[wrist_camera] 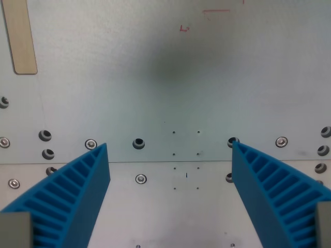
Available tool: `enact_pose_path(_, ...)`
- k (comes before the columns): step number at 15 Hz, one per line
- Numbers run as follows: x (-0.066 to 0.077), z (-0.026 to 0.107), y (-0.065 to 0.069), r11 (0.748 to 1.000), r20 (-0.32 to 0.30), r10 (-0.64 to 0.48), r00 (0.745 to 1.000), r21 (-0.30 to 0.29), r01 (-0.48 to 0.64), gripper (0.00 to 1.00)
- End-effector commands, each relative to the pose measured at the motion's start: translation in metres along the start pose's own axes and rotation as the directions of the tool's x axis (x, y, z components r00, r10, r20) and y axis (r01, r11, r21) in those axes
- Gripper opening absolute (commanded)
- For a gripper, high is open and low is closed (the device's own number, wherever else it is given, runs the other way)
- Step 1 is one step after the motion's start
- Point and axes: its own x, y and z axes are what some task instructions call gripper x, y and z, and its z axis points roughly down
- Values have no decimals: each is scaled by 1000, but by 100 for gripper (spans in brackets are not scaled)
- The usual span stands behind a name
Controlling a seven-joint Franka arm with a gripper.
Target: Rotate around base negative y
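Wrist view: tool (169,152) spread wide, empty, above bolted metal table (155,62); wooden strip (19,36) upper left.

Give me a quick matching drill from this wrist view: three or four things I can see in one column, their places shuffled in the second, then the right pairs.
Things:
1. tan wooden strip
2. red pen marks
3. blue ribbed fingers
4. small dot holes

Places:
A. lower corners, spread wide apart
B. top edge, right of centre
C. upper left corner
D. centre, between the fingers

Pairs: 1-C, 2-B, 3-A, 4-D

The gripper stands open with nothing between its fingers.
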Motion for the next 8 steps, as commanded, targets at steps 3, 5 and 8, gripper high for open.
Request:
enact_pose_path(3,0,-3,0,1000,-41,0,999,-1,0,100)
enact_pose_path(5,0,-3,0,1000,-65,0,998,-2,0,100)
enact_pose_path(8,0,-3,0,1000,-100,0,995,-3,-1,100)
